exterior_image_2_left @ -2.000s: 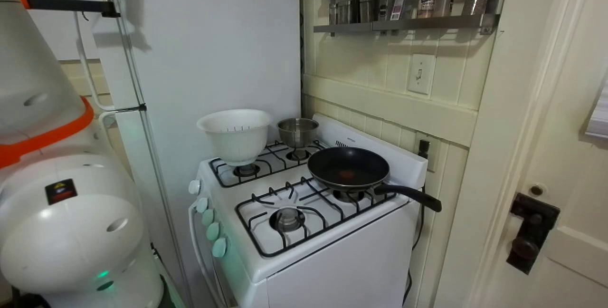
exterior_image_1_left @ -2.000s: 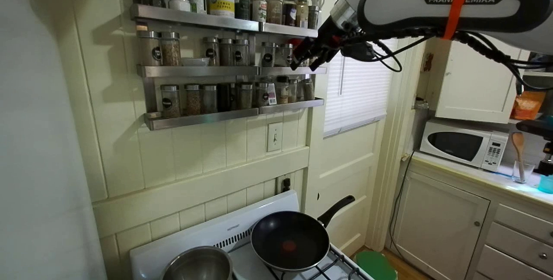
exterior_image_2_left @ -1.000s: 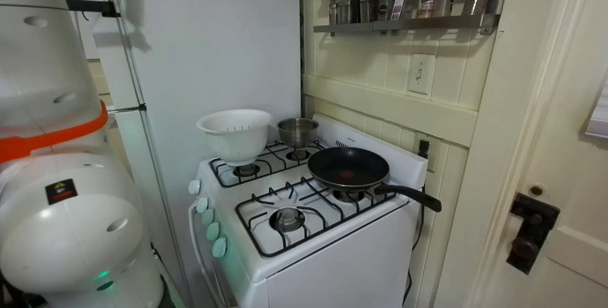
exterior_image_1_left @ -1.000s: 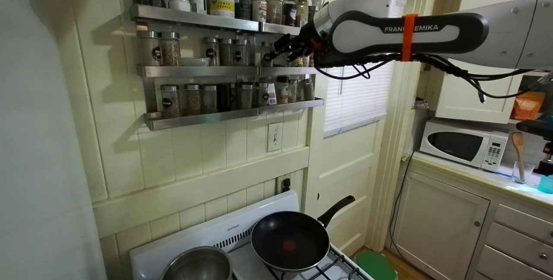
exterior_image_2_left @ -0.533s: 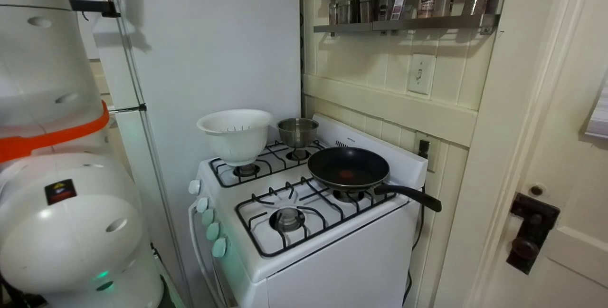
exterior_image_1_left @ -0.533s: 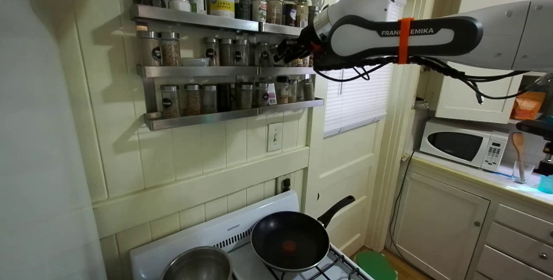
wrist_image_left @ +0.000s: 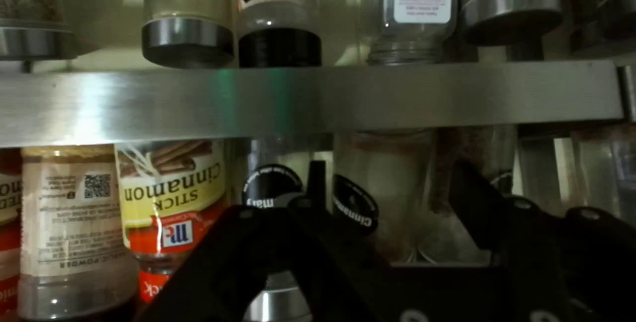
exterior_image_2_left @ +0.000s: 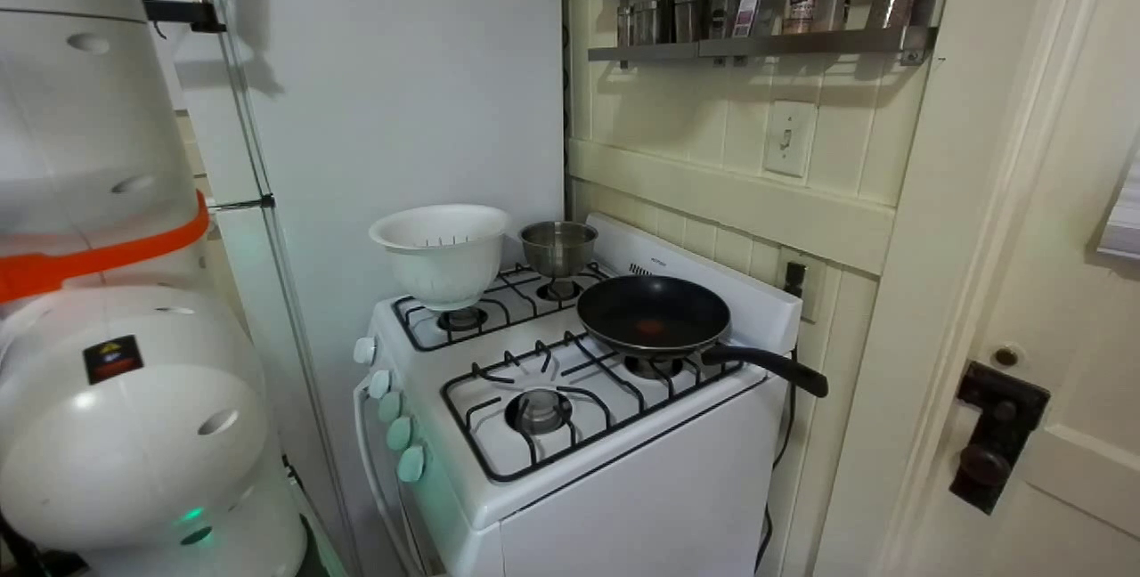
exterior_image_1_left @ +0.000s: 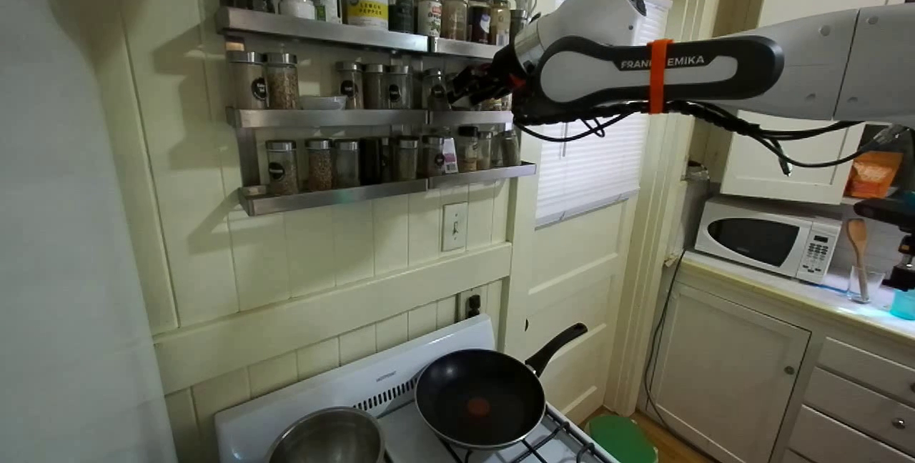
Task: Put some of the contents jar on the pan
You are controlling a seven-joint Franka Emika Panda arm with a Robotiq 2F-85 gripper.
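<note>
Claw [wrist_image_left: 389, 180] has moved closer to the middle shelf [exterior_image_1_left: 468, 118] since two seconds ago, jaws apart, a cinnamon-labelled jar [wrist_image_left: 382, 173] showing between them in the wrist view; the pan [exterior_image_2_left: 655, 317] stays on the stove [exterior_image_2_left: 623, 488].

1 arm [exterior_image_1_left: 704, 73] outstretched, approx. horiz.; pincer [wrist_image_left: 390, 170] w/ jaws apart.

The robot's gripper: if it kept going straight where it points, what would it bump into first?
The gripper would probably meet the black-labelled Cinnamon jar, seen between its open jaws in the wrist view; whether they reach around it is unclear.
</note>
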